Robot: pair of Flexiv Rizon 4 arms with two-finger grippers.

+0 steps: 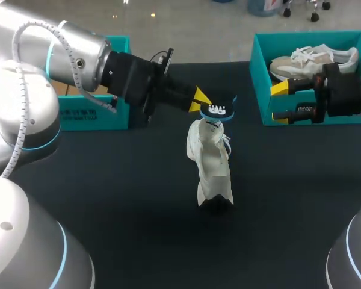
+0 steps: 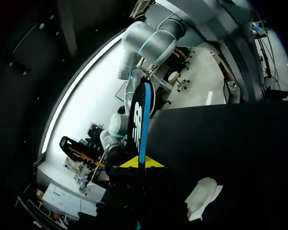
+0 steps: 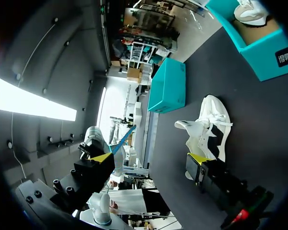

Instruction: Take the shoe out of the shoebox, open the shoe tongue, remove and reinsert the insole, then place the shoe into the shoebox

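Observation:
A white shoe lies in the middle of the dark table, opening upward. My left gripper is shut on a black insole with a blue edge, held right above the shoe's opening. In the left wrist view the insole sticks out edge-on from between the yellow tips of the left gripper, with the shoe below and beside it. My right gripper stands open and holds nothing, at the left wall of the right shoebox. From the right wrist view the shoe lies ahead of the open right gripper.
The teal shoebox on the right holds a second pale shoe. Another teal box stands at the back left, behind my left arm. In the right wrist view, that box is beyond the shoe.

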